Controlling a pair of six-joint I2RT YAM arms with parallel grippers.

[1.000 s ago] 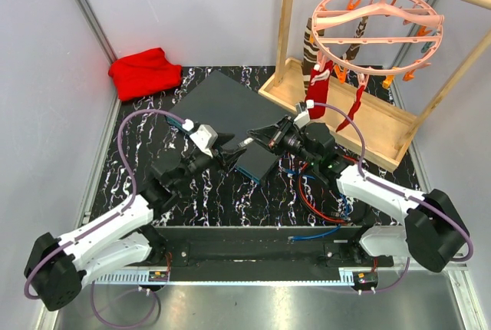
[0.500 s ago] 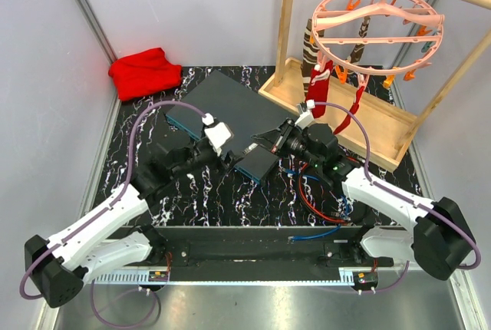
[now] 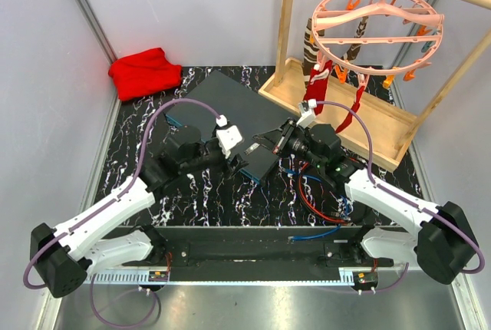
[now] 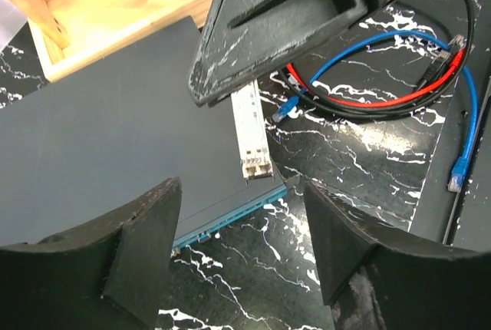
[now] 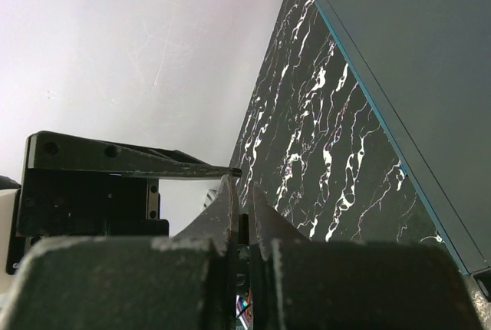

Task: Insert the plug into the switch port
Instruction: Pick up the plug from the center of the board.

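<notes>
Black, white-veined stone pattern covers the table (image 3: 230, 203), and on it, at the centre of the overhead view, lies the switch (image 3: 219, 103), flat and dark grey. Its teal front edge (image 4: 230, 211) runs across the lower middle of the left wrist view.

Both arms meet over the lower right corner of the box. The left gripper (image 4: 242, 226) stands wide apart, its two black fingers low in its own view with nothing between them. It faces the front edge and touches neither box nor plug. The right gripper (image 5: 241, 196) is pinched nearly together. Its own camera shows only a thin sliver between the fingers, so I judge what it grips mostly from the left wrist view.

There the plug (image 4: 250, 134), a slim silver module, juts out from under the right gripper's dark finger. It hangs over the grey top of the switch, and its free end points toward the teal edge and sits close to it, near the corner. Loose cables (image 4: 383, 104) in red, blue and black lie on the table to the right of it.

By my reading the pickup is done and the insertion is not. The plug is above the box, not in front of it, and no part of it sits in a socket. It has yet to be brought down level with the front edge, lined up with a port and pushed home. The sockets themselves are too small here to pick out a target.
</notes>
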